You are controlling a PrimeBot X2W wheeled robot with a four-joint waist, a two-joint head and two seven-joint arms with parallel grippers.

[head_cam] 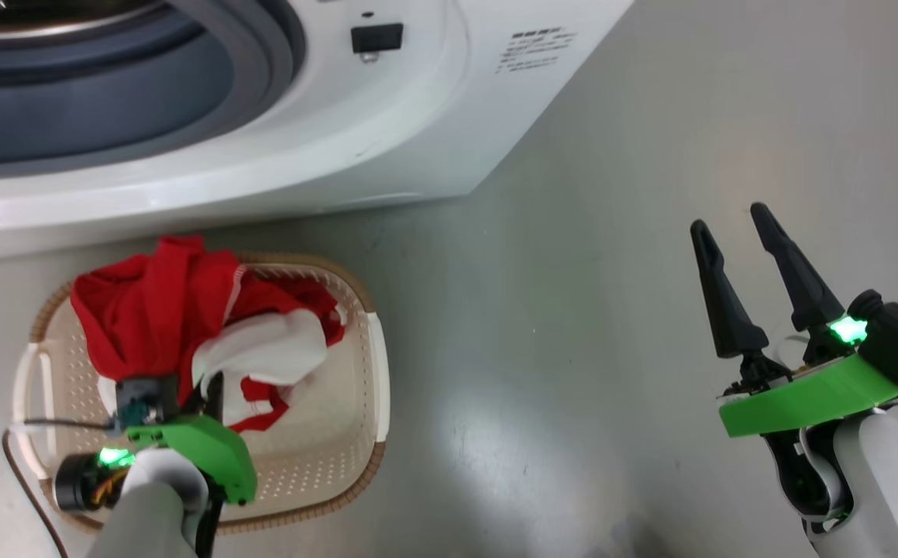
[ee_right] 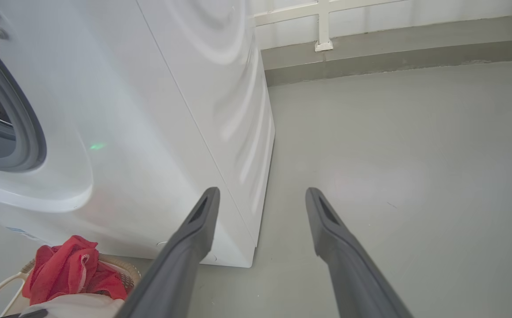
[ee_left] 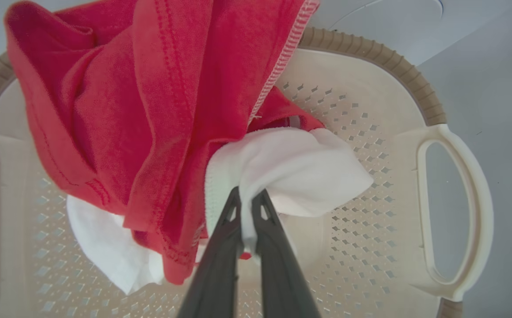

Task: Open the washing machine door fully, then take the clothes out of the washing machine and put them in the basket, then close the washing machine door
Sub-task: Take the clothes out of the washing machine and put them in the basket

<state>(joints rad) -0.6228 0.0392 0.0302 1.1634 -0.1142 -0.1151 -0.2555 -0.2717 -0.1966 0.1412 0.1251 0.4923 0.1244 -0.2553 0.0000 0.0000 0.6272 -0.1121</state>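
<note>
My left gripper (ee_left: 248, 199) is pinched tight on a white fold of the clothes (ee_left: 149, 110), which bunch over the basket (head_cam: 377, 364) on the grey floor (head_cam: 572, 310). My right gripper (head_cam: 730, 219) hovers well off to the side, fingers spread wide and holding nothing. Just beyond the basket stands the washing machine (head_cam: 387, 132), its grey gasket (head_cam: 263, 46) exposed.

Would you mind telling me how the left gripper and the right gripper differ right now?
The left gripper is shut on the clothes; the right gripper is open and empty. The left gripper hangs over the basket; the right gripper over bare floor. Both have dark fingers.
</note>
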